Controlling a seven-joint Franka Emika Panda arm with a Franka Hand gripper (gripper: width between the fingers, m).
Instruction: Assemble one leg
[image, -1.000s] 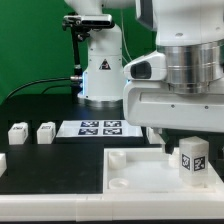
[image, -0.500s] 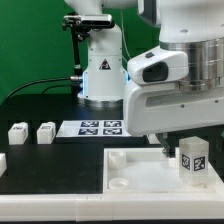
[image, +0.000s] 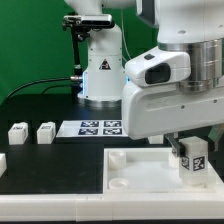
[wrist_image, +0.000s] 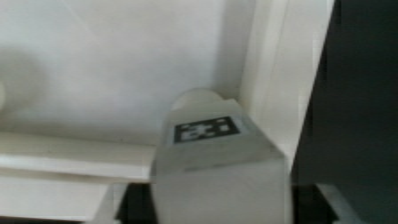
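We found the gripper (image: 188, 150) closed narrowly on the leg (image: 194, 160). In the wrist view the leg (wrist_image: 214, 150) filled the gap between the jaws, with its tag facing the camera. In the exterior view a dark finger (image: 176, 148) lay against the leg's side.

The leg stood upright at a corner of the large white tray-like part (image: 140, 170), at the exterior view's right. We could not tell whether its foot was already seated in a corner hole.

We judged the leg light, stiff and smooth, being hard plastic. It would not crush, but it could slip or twist under a loose grip. The best hold seemed to be across two flat opposite faces, high enough to leave the lower end free.

Counting outward, there was one leg in the jaws and one tray-like part. Two small white blocks (image: 17, 132) (image: 45, 131) sat side by side on the black table (image: 60, 160) at the exterior view's left. A further white piece (image: 2, 160) was cut by the frame edge, and we could not tell what it was. One marker board (image: 100, 127) lay behind, partly hidden by the arm.
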